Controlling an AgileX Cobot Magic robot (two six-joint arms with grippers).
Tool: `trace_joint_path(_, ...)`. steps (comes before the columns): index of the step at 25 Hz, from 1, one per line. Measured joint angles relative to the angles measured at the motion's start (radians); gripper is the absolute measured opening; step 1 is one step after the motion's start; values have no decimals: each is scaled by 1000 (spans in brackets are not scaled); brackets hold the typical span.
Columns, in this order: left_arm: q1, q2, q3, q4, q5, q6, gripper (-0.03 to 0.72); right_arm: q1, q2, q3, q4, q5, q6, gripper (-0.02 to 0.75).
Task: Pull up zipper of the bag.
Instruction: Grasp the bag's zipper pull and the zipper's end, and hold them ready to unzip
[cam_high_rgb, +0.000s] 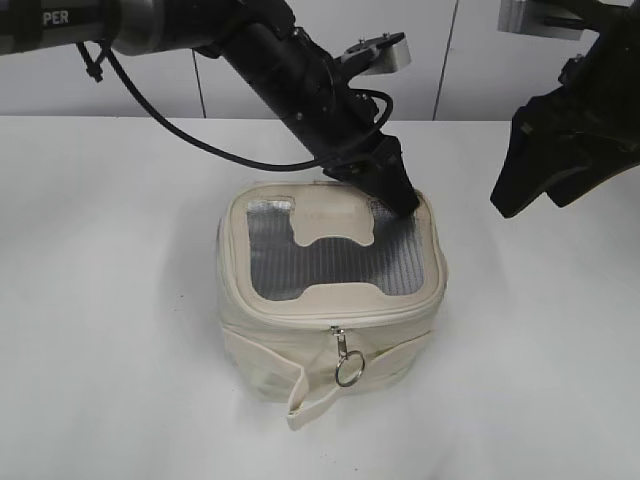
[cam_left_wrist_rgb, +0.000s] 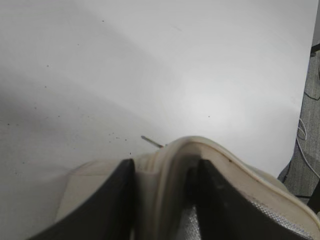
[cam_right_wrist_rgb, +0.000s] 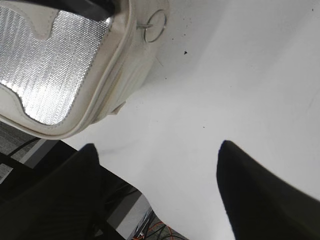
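Cream fabric gives little to hold against, and that is the main risk here. The bag (cam_high_rgb: 330, 300) sits in the middle of the white bench (cam_high_rgb: 100, 300), lid up, its grey mesh window (cam_high_rgb: 330, 262) facing the ceiling. The left claw (cam_high_rgb: 402, 203) is pressed onto the far right corner of the lid; in the left wrist view its two dark fingers (cam_left_wrist_rgb: 105, 205) straddle a raised fold of the lid rim, so it appears clamped on the bag's edge rather than on any pull. The zipper (cam_high_rgb: 335, 316) runs round the lid edge, with one silver pull and ring (cam_high_rgb: 348, 370) hanging at the front face, the same ring (cam_right_wrist_rgb: 155, 26) showing in the right wrist view.

The right claw (cam_high_rgb: 530, 190) hangs in the air to the right, well clear of the bag, its fingers (cam_right_wrist_rgb: 265, 195) spread wide and empty.

Judged from this, the soft rim could slip out of the left grip once the slider drags, and the light bag would then slide or tip on the smooth bench. The ring is thin and dangles loosely, so the right claw could close beside it or catch the strap (cam_high_rgb: 300, 400) instead.
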Motion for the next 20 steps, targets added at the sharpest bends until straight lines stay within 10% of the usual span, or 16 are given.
trace_joint_path(4,-1,5,0,-5,6,0,149,0,0,0,0,0,1,566)
trace_joint_path(20,-10,-13,-7,48,23,23,139,0,-53,155,6,-130,-10,566)
